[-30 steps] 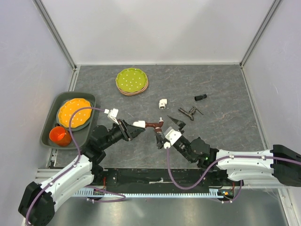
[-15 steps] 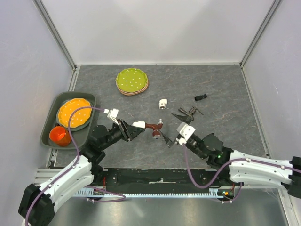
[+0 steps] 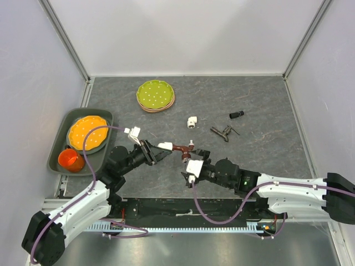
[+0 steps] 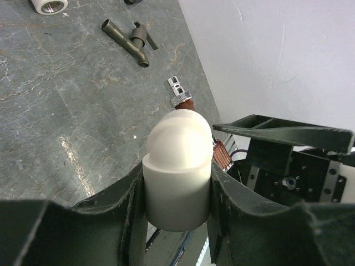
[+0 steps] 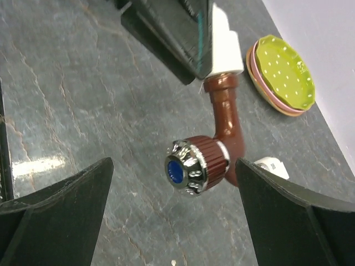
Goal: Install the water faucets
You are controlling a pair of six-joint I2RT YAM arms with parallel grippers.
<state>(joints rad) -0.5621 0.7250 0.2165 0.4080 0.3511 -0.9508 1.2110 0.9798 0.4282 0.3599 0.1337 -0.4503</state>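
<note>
Between fingers (image 5: 55, 216) of the right hand (image 5: 173, 166) — reddish-brown faucet (image 5: 224, 119), blue-centred chrome handle (image 5: 188, 169)

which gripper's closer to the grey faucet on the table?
Right. The right gripper, open at the brown faucet, sits near-left of the grey faucet; the left gripper, holding the white elbow, is farther left.

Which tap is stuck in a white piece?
The reddish-brown faucet: it joins the white elbow clamped in the left gripper. The dark grey faucet lies alone on the table.
</note>
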